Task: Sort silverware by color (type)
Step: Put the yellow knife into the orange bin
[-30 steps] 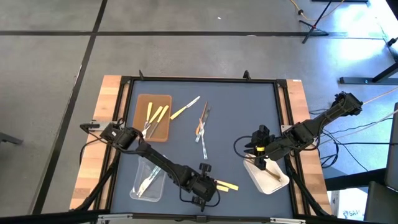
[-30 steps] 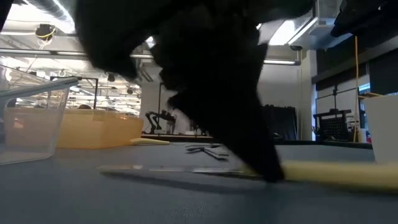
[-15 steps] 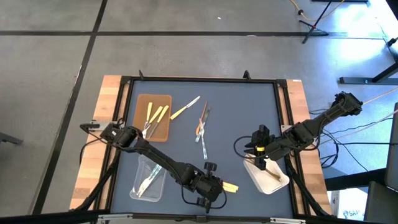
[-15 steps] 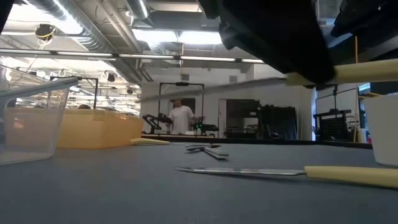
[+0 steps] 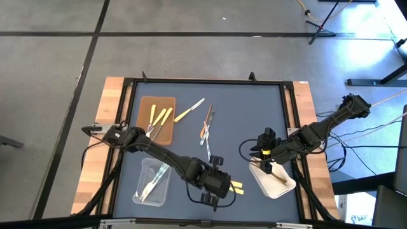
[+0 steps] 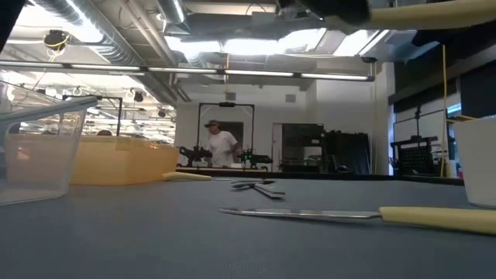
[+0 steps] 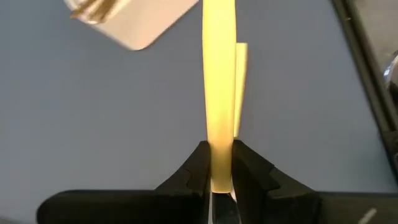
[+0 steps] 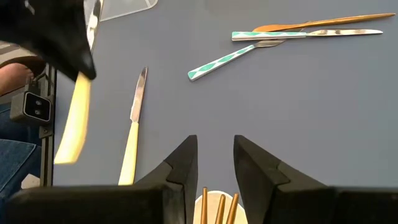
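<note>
Sorting run, mid-transfer. The left gripper point(image 5: 219, 187), low centre of the high view, has its jaws pinching a yellow-handled utensil point(image 7: 218, 93) near its middle; in the low view that handle point(image 6: 434, 9) rides along the top edge of the frame, clear of the counter point(image 5: 254, 111). A second yellow-handled knife point(image 6: 349, 215) lies flat on the counter, lower right in the low view, just beside the lifted one.

Right gripper point(image 8: 212, 163) waits above the white tray point(image 5: 275, 184) at lower right of the high view, jaws spread a little with nothing between them; tan wooden sticks point(image 8: 217, 210) lie in the tray beneath.

Brown tray point(image 5: 152, 130), upper left, already carries yellow pieces point(image 5: 160, 116). Clear tray point(image 5: 143, 191), lower left, holds green-and-white-handled ones. Several mixed utensils point(image 5: 206, 130) remain loose at centre.

Judgement: step in hand is carrying a yellow piece. Next move calls for a swing across to the brown tray, then release low over it, without clipping the clear tray on the way.
</note>
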You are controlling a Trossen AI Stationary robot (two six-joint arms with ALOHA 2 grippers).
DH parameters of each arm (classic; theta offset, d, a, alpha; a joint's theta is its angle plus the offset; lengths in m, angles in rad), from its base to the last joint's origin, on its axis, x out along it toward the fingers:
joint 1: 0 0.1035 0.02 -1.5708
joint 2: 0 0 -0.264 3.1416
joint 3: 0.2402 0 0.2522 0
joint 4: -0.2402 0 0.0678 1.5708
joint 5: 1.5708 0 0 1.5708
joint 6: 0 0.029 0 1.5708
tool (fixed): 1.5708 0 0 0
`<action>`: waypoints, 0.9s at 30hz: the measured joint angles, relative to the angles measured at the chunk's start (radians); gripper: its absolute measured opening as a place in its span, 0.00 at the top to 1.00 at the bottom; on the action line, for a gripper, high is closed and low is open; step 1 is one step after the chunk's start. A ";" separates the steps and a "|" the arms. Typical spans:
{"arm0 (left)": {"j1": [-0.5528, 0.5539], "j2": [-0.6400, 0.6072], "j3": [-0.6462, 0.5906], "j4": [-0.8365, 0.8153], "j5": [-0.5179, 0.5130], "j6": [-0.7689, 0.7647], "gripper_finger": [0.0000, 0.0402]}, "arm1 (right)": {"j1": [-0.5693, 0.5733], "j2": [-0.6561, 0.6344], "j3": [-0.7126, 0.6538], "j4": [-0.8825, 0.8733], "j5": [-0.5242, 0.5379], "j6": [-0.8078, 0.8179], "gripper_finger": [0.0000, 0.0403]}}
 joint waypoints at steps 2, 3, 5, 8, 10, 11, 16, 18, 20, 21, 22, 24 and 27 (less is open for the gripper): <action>0.008 0.000 0.039 -0.055 -0.007 -0.001 0.90 | 0.000 0.000 0.000 0.000 0.000 0.000 0.77; 0.012 0.000 0.059 -0.079 -0.011 0.000 0.90 | 0.000 0.000 0.000 0.000 0.000 0.000 0.77; 0.016 -0.001 0.091 -0.131 -0.034 0.003 0.90 | 0.000 0.000 0.000 0.000 0.000 0.000 0.77; 0.026 -0.001 0.129 -0.242 -0.061 -0.001 0.90 | 0.000 0.000 0.000 0.000 0.000 0.000 0.77; 0.034 -0.001 0.145 -0.301 -0.078 -0.005 0.91 | 0.000 0.000 0.000 0.000 0.000 0.000 0.77; 0.038 -0.001 0.154 -0.329 -0.084 -0.005 0.91 | 0.000 0.000 0.000 0.000 0.000 0.000 0.77; 0.050 -0.001 0.170 -0.432 -0.133 -0.005 0.91 | 0.000 0.000 0.000 0.000 0.000 0.000 0.77; 0.056 -0.001 0.170 -0.480 -0.132 -0.007 0.91 | 0.000 0.000 0.000 0.000 0.000 0.000 0.77; 0.064 -0.004 0.170 -0.536 -0.151 -0.023 0.91 | 0.000 0.000 0.000 0.000 0.000 0.000 0.77; 0.068 -0.008 0.170 -0.564 -0.164 -0.031 0.91 | 0.000 0.000 0.000 0.000 0.000 0.000 0.77; 0.071 -0.014 0.170 -0.585 -0.172 -0.037 0.91 | 0.000 0.000 0.000 0.000 0.000 0.000 0.77; 0.082 -0.029 0.170 -0.594 -0.188 -0.047 0.91 | 0.000 0.000 0.000 0.000 0.000 0.000 0.77; 0.098 -0.077 0.153 -0.591 -0.207 -0.037 0.91 | 0.000 0.000 0.000 -0.001 -0.001 0.000 0.77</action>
